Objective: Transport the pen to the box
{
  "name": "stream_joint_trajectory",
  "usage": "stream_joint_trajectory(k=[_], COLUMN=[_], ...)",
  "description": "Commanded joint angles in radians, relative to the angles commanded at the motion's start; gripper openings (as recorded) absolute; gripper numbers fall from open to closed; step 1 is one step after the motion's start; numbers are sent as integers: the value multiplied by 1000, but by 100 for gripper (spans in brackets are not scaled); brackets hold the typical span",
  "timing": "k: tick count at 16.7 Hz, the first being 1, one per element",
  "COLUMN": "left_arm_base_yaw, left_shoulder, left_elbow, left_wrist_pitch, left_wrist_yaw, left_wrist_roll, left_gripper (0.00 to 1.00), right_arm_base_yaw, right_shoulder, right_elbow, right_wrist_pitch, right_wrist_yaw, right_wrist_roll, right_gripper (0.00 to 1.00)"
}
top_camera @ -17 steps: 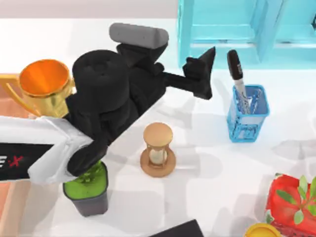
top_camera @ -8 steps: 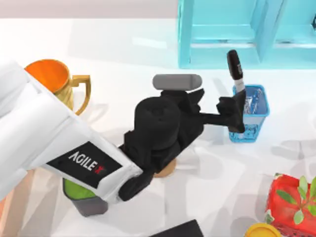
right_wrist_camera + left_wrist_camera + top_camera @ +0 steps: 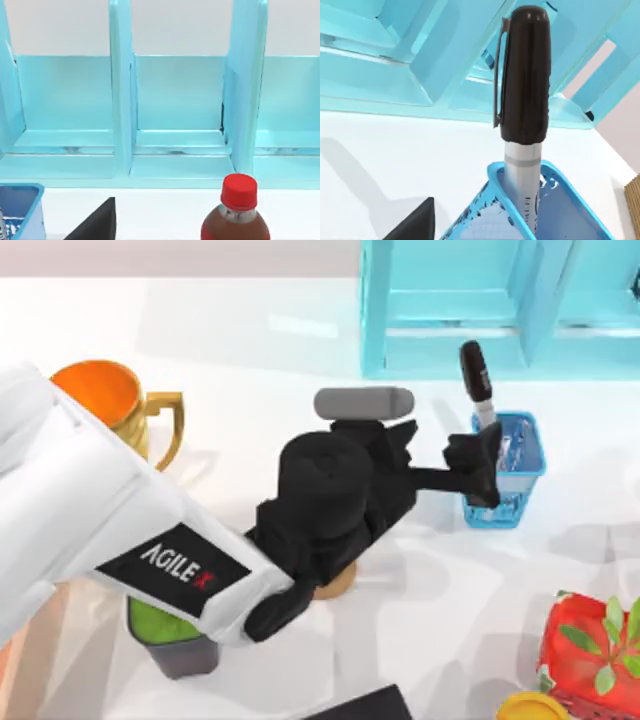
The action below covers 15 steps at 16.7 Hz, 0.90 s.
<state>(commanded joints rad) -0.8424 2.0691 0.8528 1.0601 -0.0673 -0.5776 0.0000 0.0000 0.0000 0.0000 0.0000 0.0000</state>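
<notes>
The pen (image 3: 478,380) stands upright in a small blue mesh cup (image 3: 512,475), its black cap (image 3: 525,75) above the rim and its silvery barrel (image 3: 521,182) going down inside. My left gripper (image 3: 482,472) is open at the cup's left side, just below the cap, and has hold of nothing. One of its black fingers (image 3: 415,226) shows beside the cup. A strip of the salmon-orange box (image 3: 16,665) lies at the table's left edge. My right arm is parked, with one dark finger (image 3: 95,225) in its wrist view.
The cyan shelf unit (image 3: 500,300) stands right behind the cup. A gold trophy (image 3: 110,405) and a green potted plant (image 3: 170,635) are on the left. An hourglass base (image 3: 338,586) peeks out under my left arm. A red object (image 3: 590,645) sits front right. A cola bottle (image 3: 239,210) shows.
My left arm has swung right, from beside the trophy across the table to the blue cup. In the last half second it edged a little closer to the pen.
</notes>
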Motion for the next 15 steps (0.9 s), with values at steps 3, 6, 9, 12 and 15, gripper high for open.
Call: stream_joint_trajectory(k=[3,6,9,12,15], left_arm_base_yaw=[-4,-7,-8,-9,-8], left_shoulder=[17,44,87,141,199], left_elbow=[42,106,180,257,329], left_wrist_pitch=[-51,-92,-124,-148,-162], left_wrist_yaw=[0,-2,-3,-3,-2], left_wrist_roll=[-2,-3,-4,-5,-5], left_gripper=[100,100,100,100,100], right_arm_base_yaw=[0,0,0,0,0], right_shoulder=[0,0,0,0,0], right_elbow=[0,0,0,0,0], right_wrist_pitch=[0,0,0,0,0], right_wrist_yaw=[0,0,0,0,0], right_wrist_roll=[0,0,0,0,0], right_gripper=[100,100,100,100,100])
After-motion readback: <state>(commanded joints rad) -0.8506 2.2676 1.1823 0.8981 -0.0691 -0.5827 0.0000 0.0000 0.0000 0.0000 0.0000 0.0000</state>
